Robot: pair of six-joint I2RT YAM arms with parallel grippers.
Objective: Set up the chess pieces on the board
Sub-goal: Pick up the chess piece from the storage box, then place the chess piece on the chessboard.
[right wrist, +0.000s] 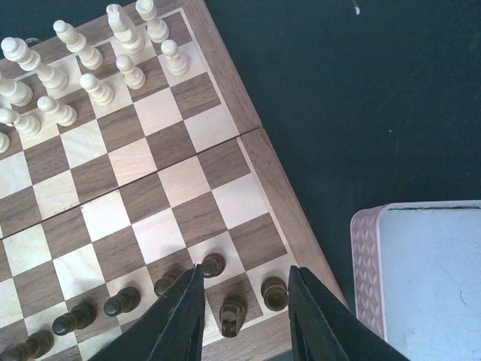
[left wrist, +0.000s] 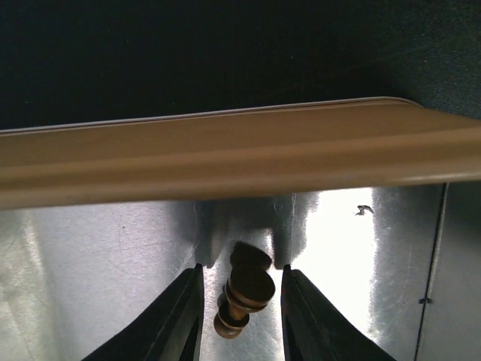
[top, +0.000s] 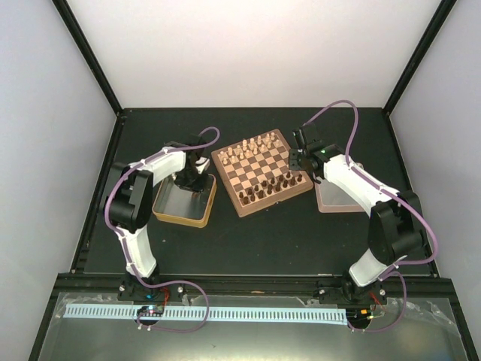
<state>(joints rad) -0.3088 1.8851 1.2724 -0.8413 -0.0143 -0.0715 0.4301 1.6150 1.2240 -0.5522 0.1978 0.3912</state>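
Most dark chess pieces point(right wrist: 233, 316) are stood along the near edge of the board point(right wrist: 225, 83) under the released right gripper point(right wrist: 244, 271); one is left in the tin point(left wrist: 225, 158), straddled by the left gripper point(left wrist: 241, 268), whose grasp cannot be told.

Both bent at the elbow, the left arm point(top: 137, 197) and right arm point(top: 355, 185) reach from the table's point(top: 248, 244) near edge toward mid-table, wrists tipped downward, with left gripper point(left wrist: 241, 268) and right gripper point(right wrist: 245, 269) each narrowly parted.
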